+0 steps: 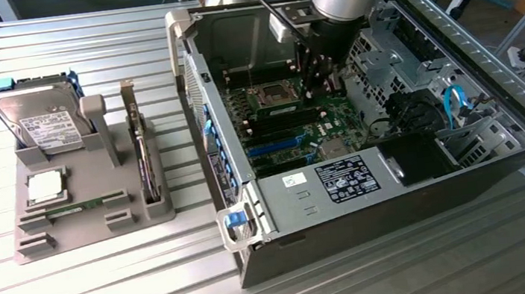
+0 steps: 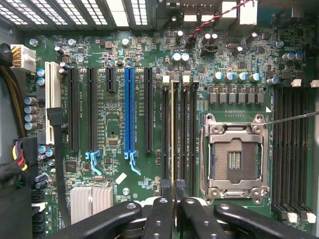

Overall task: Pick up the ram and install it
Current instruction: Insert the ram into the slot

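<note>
Insertion is the step in hand: the black two-fingered hand (image 2: 172, 213) is clamped on the long thin green ram stick (image 2: 172, 134), held edge-on over the black memory slots (image 2: 183, 129) beside the silver processor socket (image 2: 233, 157) in the open grey computer case (image 1: 290, 204). Seating it likely calls for keeping the stick square to one slot and pressing straight

One computer (image 1: 300, 187), one drive (image 1: 40, 125), one processor (image 1: 45, 186) and one holder (image 1: 72, 232) sat on one desk (image 1: 109, 286); one ram (image 2: 172, 124) stood between the jaws.
</note>
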### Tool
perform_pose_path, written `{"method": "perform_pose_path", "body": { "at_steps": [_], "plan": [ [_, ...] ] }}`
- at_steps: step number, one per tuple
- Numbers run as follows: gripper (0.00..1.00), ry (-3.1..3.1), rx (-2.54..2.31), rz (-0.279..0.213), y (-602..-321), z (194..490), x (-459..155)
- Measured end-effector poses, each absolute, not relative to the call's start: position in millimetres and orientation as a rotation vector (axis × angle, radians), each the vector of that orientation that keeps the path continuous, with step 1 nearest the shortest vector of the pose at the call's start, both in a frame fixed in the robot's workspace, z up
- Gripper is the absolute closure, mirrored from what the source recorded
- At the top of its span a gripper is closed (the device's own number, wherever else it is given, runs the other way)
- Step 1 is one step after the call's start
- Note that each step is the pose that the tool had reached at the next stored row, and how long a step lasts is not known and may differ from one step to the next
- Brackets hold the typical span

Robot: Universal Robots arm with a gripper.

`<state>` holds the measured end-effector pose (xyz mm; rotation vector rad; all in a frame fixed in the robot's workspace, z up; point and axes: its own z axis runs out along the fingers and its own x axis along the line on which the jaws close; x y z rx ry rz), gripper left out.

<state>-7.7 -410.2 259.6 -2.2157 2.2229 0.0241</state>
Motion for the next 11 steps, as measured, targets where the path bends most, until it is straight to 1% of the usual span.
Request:
{"method": "perform_pose_path", "body": {
  "at_steps": [11],
  "plan": [
    [0.88,2.222,-2.215,0.022,-410.5,254.6,-10.3]
  ]
}}
